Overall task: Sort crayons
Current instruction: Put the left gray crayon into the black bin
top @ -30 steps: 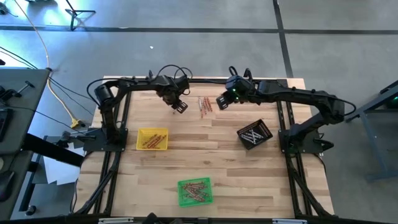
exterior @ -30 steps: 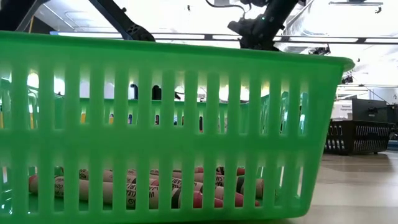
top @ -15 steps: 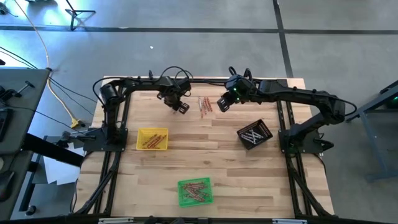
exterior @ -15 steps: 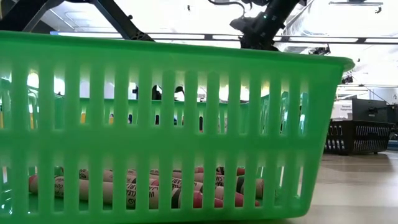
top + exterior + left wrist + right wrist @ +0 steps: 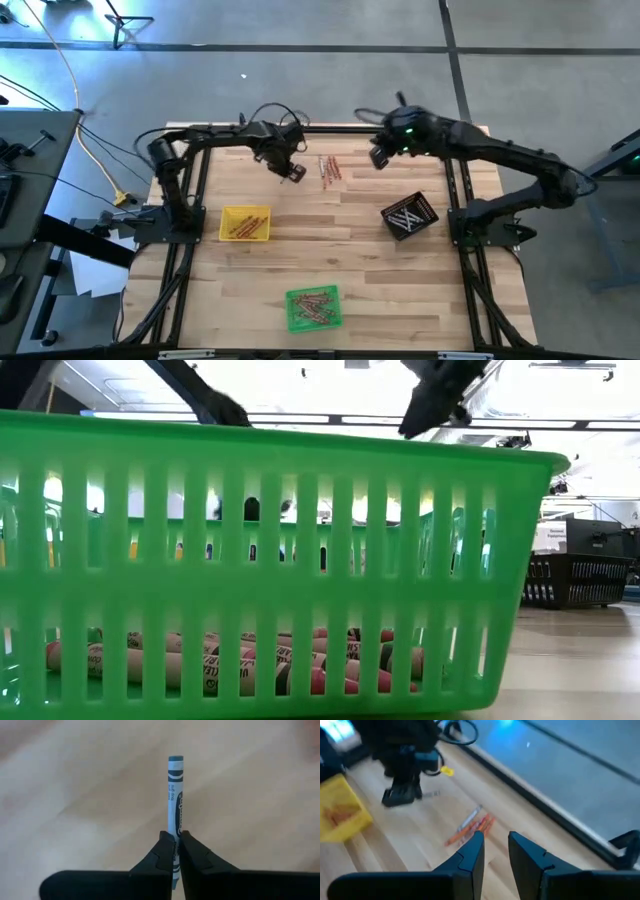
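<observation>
Table (image 5: 350, 250): pale wood planks, light and tan strips alternating.
Yellow tray (image 5: 245, 223): orange-brown crayons inside.
Green tray (image 5: 313, 307), slatted walls: reddish and tan crayons inside.
Black tray (image 5: 409, 216): pale grey-white crayons inside.
Loose crayons (image 5: 329, 169): orange-red, few pale.
Crayon in left gripper (image 5: 176, 851): blue-grey wrapper, dark print.
Arms: dark; green light on right arm (image 5: 408, 130).
Floor: grey.

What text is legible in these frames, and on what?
Little reads cleanly.
Blue-grey crayon held in the left gripper: dark print along its wrapper, reading "Crayola" and "loup gris".
Crayons in the green tray: dark lettering on the wrappers, broken up by the slats, unreadable.
White sign in the room beyond the black tray: dark print, too small to read.
</observation>
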Motion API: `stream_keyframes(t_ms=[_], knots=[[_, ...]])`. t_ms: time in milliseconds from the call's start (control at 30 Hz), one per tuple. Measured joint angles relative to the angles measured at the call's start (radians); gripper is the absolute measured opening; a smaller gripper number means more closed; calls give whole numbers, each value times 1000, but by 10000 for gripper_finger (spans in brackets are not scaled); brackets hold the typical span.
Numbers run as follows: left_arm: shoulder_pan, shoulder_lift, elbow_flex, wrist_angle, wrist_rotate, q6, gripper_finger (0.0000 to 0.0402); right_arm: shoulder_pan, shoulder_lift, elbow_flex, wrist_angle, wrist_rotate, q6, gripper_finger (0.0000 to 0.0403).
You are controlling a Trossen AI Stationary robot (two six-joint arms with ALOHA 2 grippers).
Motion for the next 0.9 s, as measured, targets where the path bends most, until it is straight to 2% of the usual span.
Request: stream_keyframes(t_ms=[100,200,333,467,533,633,767,900], knots=[[-8,-94,5,51,28,-17,2,-27,-55,0,10,1,0,83],[-29,-196,4,176,51,-17,1,-38,-74,0,20,1,0,83],[-74,-325,6,404,52,-4,1,-39,-67,0,52,-1,-17,83],[-114,-383,7,672,37,35,1,-40,-27,0,147,-4,-74,83],[-128,-383,8,770,36,27,1,-47,0,0,203,-50,-103,83],[-145,-381,7,836,-5,18,0,-60,49,0,317,-179,-106,83],[-167,-382,7,814,-125,46,0,-74,93,-1,477,-311,-151,83],[-174,-383,7,778,-134,46,0,-106,106,-1,504,-397,-153,83]])
